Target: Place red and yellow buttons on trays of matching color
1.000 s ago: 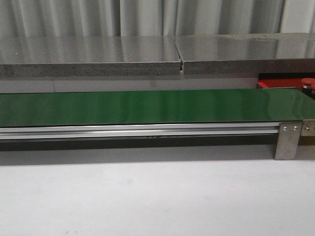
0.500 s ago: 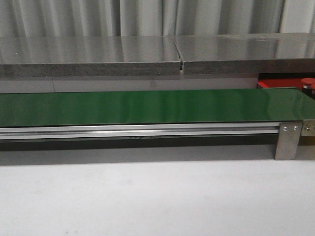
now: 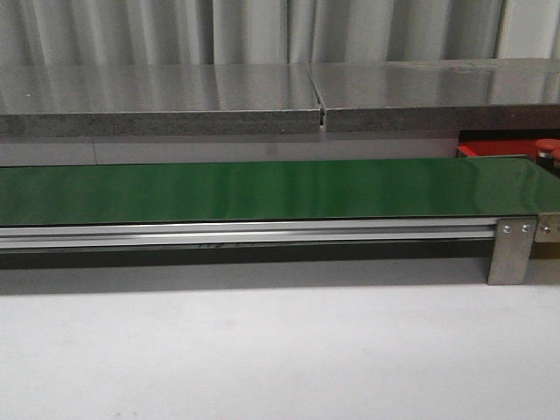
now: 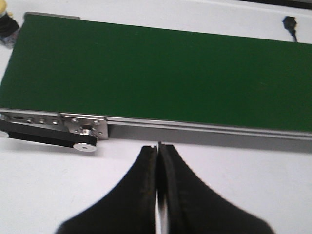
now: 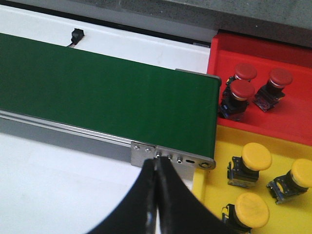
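With the right pincer [image 5: 156,168] clenched on nothing just short of the green belt [image 5: 107,92], three red buttons [image 5: 242,90] are sitting in the red tray [image 5: 292,124] beyond it and three yellow buttons [image 5: 256,158] in the yellow tray [image 5: 214,190] beside it, while the left pincer [image 4: 158,151] is likewise clenched empty.

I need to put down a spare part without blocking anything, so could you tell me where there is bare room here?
The green belt is bare along its whole visible length, and the white table in front of its aluminium rail is open too. It is crowded past the belt's right end: three buttons sit in the red tray and three show in the yellow tray.
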